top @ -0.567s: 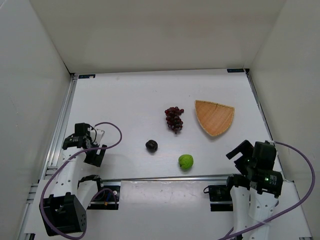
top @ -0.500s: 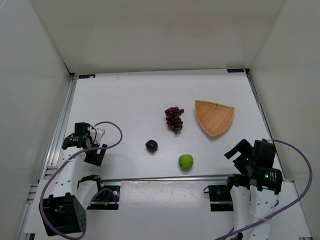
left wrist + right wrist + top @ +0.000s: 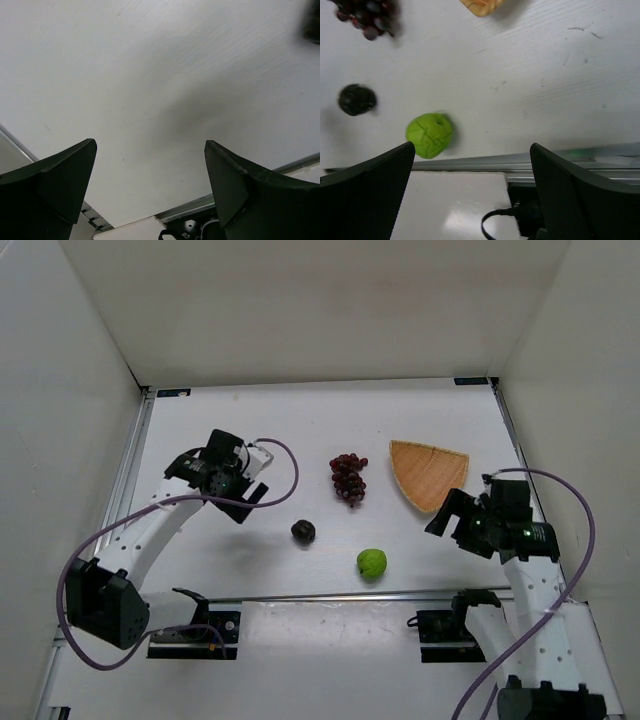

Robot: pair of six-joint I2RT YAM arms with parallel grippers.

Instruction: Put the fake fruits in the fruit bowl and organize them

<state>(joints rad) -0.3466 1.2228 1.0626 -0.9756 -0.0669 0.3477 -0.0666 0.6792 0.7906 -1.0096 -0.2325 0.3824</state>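
Note:
The dark red-purple grape bunch lies mid-table, left of the woven tan fruit bowl. A near-black round fruit and a bright green round fruit sit nearer the front. My left gripper hovers open over bare table, left of the dark fruit, holding nothing. My right gripper is open and empty just in front of the bowl's near corner, to the right of the green fruit.
A metal rail crosses the front of the table, and another runs along the left edge. White walls enclose the back and both sides. Purple cables loop from each arm.
Both arms have swung out from beside their bases over the table, the left toward the middle, the right toward the bowl. The fruits and bowl have not moved.

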